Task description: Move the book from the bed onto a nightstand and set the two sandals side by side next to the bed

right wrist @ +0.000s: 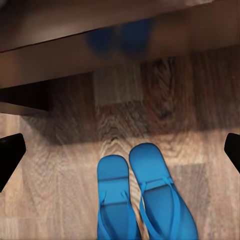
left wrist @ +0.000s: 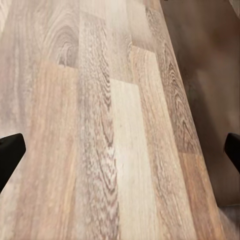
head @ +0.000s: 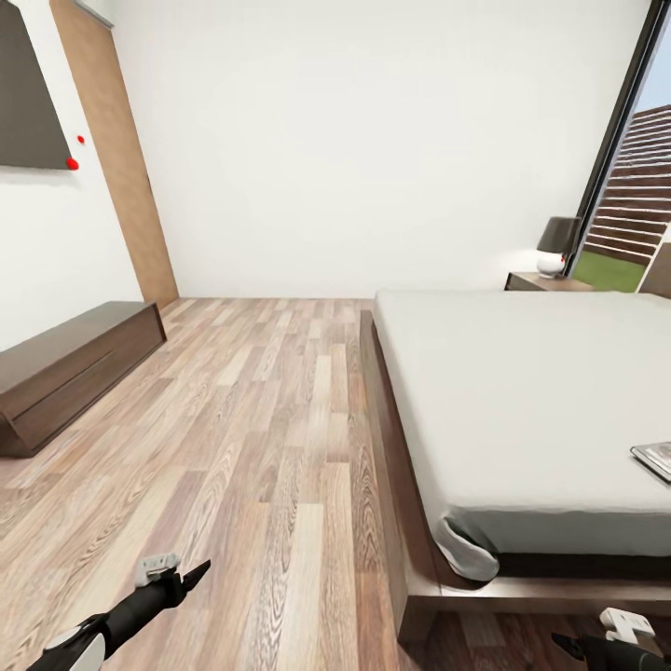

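The bed [head: 522,391], with its grey-beige mattress on a dark wood frame, fills the right of the head view. The book [head: 654,458] lies on the mattress at the picture's right edge. A nightstand [head: 545,280] stands beyond the bed by the window. In the right wrist view, two blue sandals [right wrist: 116,200] [right wrist: 161,192] lie side by side on the floor, heels toward the dark bed frame [right wrist: 120,45]. My right gripper [right wrist: 120,152] hangs open above them, empty. My left gripper [left wrist: 120,152] is open over bare floor, low at the left of the head view [head: 191,578].
A long low dark cabinet [head: 65,368] runs along the left wall under a dark panel [head: 28,102]. A tan door [head: 116,149] is at the far left corner. A lamp [head: 557,244] sits on the nightstand. Wood-plank floor [head: 270,438] stretches between cabinet and bed.
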Robot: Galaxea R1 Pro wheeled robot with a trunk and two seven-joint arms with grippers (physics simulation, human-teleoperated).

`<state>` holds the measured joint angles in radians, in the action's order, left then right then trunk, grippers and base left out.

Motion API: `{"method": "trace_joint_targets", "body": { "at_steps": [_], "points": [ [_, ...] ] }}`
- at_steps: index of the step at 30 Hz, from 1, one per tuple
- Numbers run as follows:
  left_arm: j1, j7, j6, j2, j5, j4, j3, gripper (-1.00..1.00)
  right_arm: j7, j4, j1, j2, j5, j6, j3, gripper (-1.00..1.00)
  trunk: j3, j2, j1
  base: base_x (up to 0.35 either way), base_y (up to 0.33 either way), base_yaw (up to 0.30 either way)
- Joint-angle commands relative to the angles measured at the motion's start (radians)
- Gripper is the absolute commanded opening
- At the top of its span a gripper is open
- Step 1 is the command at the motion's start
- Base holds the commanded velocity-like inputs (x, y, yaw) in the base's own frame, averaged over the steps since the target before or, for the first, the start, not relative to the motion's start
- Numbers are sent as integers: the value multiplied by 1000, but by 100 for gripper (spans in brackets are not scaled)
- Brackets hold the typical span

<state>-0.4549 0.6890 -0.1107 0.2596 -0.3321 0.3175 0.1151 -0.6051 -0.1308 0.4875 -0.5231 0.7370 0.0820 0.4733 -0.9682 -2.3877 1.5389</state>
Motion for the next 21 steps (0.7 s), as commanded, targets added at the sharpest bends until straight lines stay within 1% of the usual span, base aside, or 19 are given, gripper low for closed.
{"method": "trace_joint_targets", "body": {
  "at_steps": [1, 14, 21],
  "points": [
    [-1, 5, -1, 0, -4, -2, 1, 100, -2, -1, 0, 0, 10, 8, 4, 100, 2, 7, -4, 0, 0, 0],
    [-1, 4, -1, -2, -4, -2, 0, 100, -2, -1, 0, 1, 10, 8, 4, 100, 43, 98, -54, 0, 0, 0],
    [-1, -16, -1, -8, -4, -2, 1, 100, -2, -1, 0, 2, 10, 8, 4, 100, 65, 147, -81, 0, 0, 0]
  ]
}}
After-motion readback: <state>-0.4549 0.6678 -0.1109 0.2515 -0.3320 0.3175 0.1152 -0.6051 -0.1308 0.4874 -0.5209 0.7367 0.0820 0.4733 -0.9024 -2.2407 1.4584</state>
